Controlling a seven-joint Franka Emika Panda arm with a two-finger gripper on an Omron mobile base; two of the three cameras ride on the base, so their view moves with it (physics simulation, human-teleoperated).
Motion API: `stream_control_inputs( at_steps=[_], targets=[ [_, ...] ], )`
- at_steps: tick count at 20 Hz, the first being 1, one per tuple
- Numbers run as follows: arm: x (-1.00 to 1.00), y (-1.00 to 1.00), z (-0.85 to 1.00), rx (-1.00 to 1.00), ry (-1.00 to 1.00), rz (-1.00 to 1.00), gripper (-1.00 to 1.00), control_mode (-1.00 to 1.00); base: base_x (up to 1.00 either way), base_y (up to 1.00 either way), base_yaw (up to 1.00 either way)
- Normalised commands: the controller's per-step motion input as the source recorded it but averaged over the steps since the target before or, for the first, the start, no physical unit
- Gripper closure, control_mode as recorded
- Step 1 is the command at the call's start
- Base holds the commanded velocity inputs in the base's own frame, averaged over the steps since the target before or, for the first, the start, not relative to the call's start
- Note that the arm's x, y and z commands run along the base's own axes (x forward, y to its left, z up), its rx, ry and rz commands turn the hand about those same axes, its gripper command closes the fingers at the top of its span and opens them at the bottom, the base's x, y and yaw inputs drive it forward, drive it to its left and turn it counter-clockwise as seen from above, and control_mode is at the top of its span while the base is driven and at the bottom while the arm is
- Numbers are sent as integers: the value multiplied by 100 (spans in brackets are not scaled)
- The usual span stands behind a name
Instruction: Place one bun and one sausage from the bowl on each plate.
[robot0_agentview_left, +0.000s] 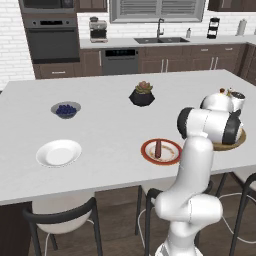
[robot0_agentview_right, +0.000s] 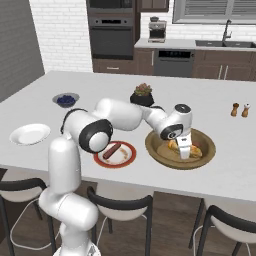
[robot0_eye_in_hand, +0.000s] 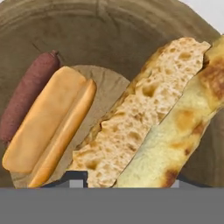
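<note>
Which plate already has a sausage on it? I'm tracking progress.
The red-rimmed plate, next to the wooden bowl, holds a sausage; the plain white plate holds nothing.

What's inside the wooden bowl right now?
The wooden bowl holds a sausage, a smooth bun and a crusty split bun. The gripper covers part of it.

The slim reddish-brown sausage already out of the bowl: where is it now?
It lies on the red-rimmed white plate, sausage near its middle, on the counter's near edge just left of the brown wooden bowl in the right base view.
</note>
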Motion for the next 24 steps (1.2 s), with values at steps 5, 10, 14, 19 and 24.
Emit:
stream_control_inputs(
  at_steps=[5,10,14,19,24],
  targets=[
    [-50,84,100,-1,4,0,100,-100,0,0,0],
    [-6,100,80,-9,18,17,100,-100,0,0,0],
    [-19,100,28,-13,15,40,100,-100,0,0,0],
    [-32,100,0,-8,18,44,100,-100,0,0,0],
    [-30,100,-10,-1,8,41,100,-100,0,0,0]
  ],
)
